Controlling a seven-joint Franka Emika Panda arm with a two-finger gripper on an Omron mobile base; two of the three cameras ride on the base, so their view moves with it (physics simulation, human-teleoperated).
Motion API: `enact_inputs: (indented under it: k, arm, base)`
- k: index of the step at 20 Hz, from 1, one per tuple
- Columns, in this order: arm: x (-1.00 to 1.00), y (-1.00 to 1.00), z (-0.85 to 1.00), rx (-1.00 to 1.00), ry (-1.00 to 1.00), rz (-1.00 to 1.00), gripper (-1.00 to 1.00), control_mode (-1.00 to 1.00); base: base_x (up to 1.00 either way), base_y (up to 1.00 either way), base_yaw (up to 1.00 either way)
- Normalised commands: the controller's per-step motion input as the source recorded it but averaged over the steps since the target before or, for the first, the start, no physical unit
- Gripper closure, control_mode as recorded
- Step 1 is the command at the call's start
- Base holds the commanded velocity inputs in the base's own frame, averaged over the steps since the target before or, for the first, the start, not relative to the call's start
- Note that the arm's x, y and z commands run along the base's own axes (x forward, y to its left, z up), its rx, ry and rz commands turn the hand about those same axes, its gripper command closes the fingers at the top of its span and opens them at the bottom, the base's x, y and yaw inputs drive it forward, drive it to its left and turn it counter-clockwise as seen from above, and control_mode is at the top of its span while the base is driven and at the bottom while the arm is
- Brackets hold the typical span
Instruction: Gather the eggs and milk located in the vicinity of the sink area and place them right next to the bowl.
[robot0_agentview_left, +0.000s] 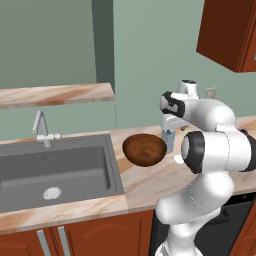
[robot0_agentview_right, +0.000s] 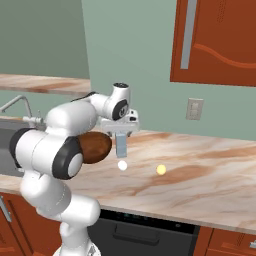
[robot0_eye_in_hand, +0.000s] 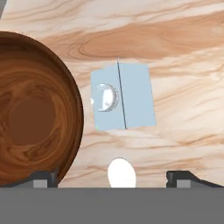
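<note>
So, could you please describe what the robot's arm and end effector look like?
The arm is glossy white, built of rounded, bulbous segments with dark bands at the joints. A short cylindrical white wrist carries the end effector, a pale grey block. Its two fingertips are small, dark and squared. No cables are visible.

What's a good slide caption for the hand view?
Open hand above the milk carton standing beside the wooden bowl, white egg close by.
</note>
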Motion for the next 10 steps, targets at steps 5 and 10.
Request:
enact_inputs:
  k: [5, 10]
  arm:
    - [-0.68, 0.00, -0.02, 0.00, 0.02, 0.00, -1.00, -1.00]
    - [-0.35, 0.00, -0.42, 0.00, 0.00, 0.00, -1.00, -1.00]
  base:
    - [0.00, 0.00, 0.00]
    - [0.00, 0.00, 0.00]
